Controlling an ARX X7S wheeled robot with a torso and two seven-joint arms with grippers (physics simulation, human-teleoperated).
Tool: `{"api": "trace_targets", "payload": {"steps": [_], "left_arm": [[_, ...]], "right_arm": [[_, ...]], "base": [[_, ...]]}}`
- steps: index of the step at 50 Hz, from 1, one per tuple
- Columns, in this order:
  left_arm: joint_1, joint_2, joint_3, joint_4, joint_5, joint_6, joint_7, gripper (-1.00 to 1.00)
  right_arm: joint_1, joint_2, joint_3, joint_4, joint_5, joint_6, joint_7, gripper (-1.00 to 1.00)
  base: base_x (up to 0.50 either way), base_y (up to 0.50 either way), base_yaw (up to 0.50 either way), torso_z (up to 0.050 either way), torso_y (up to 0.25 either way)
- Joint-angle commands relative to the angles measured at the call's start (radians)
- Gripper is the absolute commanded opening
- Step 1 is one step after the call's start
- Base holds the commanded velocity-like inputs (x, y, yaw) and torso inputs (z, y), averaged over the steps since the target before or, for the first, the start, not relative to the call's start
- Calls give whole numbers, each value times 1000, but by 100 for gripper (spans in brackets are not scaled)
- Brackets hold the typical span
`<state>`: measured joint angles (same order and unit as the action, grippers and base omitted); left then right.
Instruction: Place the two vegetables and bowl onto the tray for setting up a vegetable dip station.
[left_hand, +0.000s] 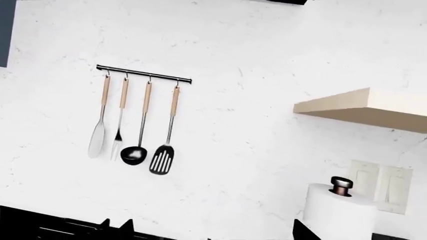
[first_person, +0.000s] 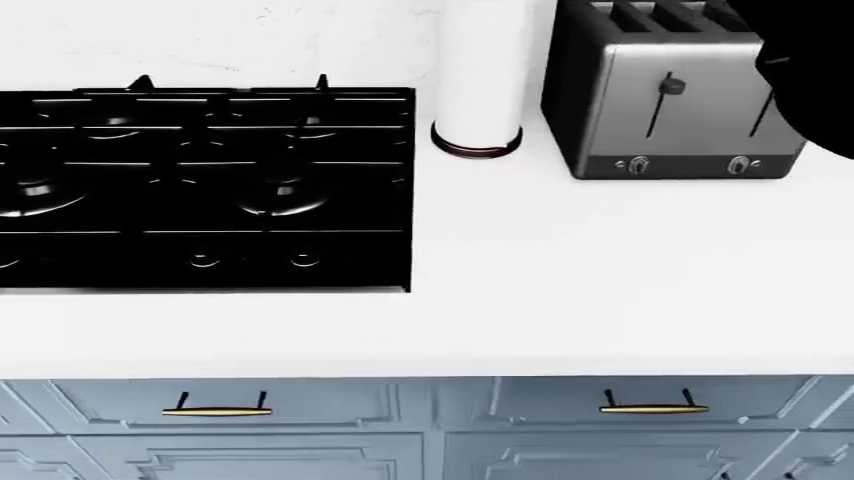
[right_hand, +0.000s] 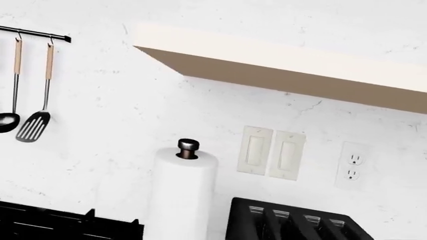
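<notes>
In the head view, from left to right, the white desk (first_person: 561, 300) carries a black stovetop (first_person: 200, 190), a paper towel roll (first_person: 477, 80) and a silver toaster (first_person: 674, 100). A dark shape at the right edge may be part of the robot, but I cannot tell. The wrist views show mostly the wall: a rail of utensils (left_hand: 143, 75), a wooden shelf (right_hand: 280, 70) and light switches (right_hand: 272, 152). In the left one just the tips of the end effector are visible, spread apart, so it is released; I cannot tell if the right end effector is released or clenched. The carrot, the cucumber, the bowl and the tray are not in any view. I judge that nothing is visibly done; the things must first be found.
</notes>
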<state>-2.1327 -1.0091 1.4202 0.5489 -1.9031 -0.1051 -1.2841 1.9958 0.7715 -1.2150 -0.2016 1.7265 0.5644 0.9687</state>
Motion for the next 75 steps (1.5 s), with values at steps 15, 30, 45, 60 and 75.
{"api": "trace_targets", "payload": {"steps": [15,30,45,60,75], "left_arm": [[12,0,-20,1,0,-10,-1,100],[21,2,-31,-3,5,-11,-6,100],[26,3,-42,-1,7,-18,-7,100],[34,5,-52,6,5,-21,-12,100],[38,5,-63,2,2,-27,-12,100]], "right_arm": [[-2,-3,8,0,-3,8,1,100],[-3,-1,15,1,-7,10,-1,100],[-6,-4,19,1,-10,13,-1,100],[-13,-3,24,-3,-11,13,1,100],[-10,-3,31,0,-9,19,4,100]], "base": [[-3,-500,0,0,0],[-4,-500,0,0,0],[-4,-500,0,0,0],[-4,-500,0,0,0],[-4,-500,0,0,0]]}}
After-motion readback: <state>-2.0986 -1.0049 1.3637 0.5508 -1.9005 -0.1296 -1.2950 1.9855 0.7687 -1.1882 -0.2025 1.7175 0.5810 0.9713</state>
